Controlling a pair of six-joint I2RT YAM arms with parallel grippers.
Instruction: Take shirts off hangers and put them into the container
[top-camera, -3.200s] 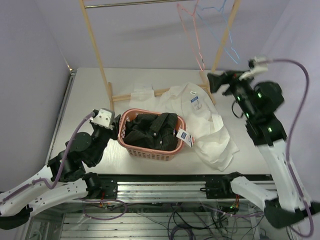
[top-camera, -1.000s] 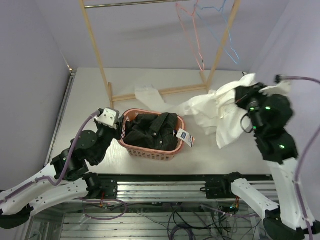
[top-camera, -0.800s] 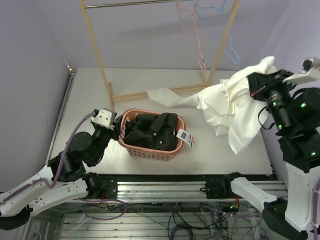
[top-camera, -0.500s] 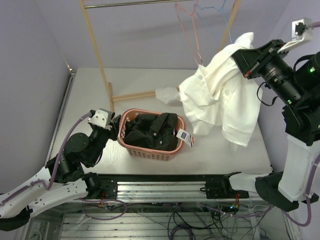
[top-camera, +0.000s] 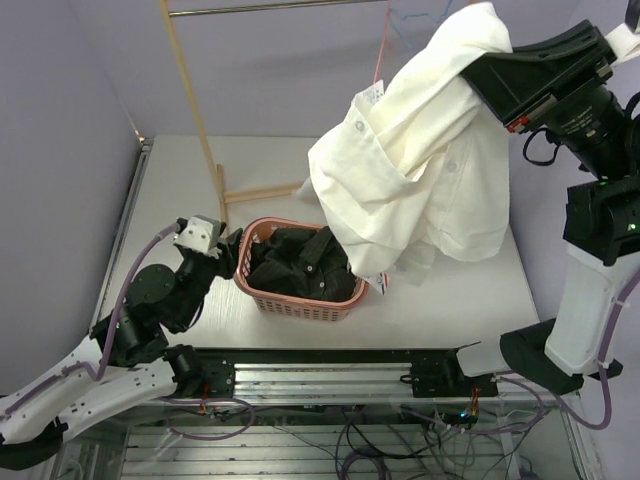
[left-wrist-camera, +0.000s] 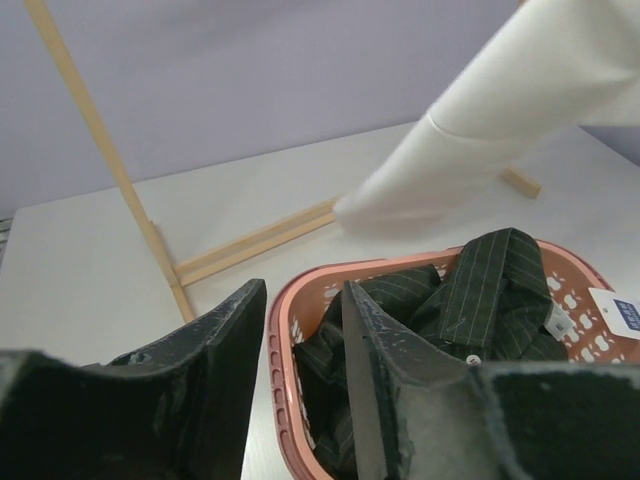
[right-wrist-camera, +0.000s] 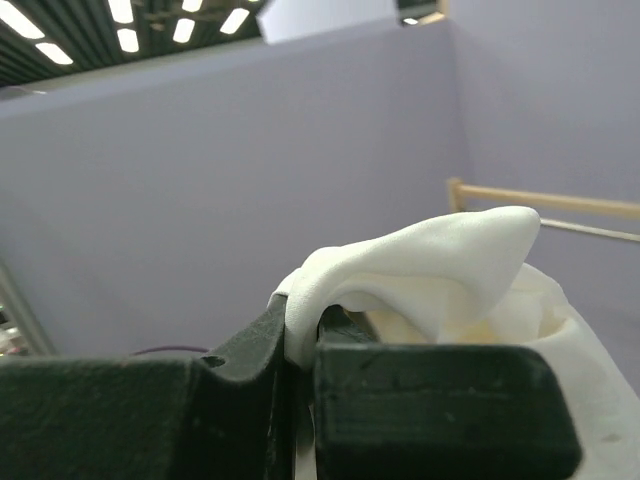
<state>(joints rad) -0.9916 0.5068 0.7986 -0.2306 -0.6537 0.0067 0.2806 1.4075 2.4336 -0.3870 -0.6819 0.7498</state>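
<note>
Cream shirt (top-camera: 420, 150) higher than before — rack (top-camera: 194, 110) behind.

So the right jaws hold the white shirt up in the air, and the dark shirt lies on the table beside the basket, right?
No: the dark shirt lies inside the basket, not beside it, as the left wrist view shows. The right jaws hold the white shirt up.
</note>
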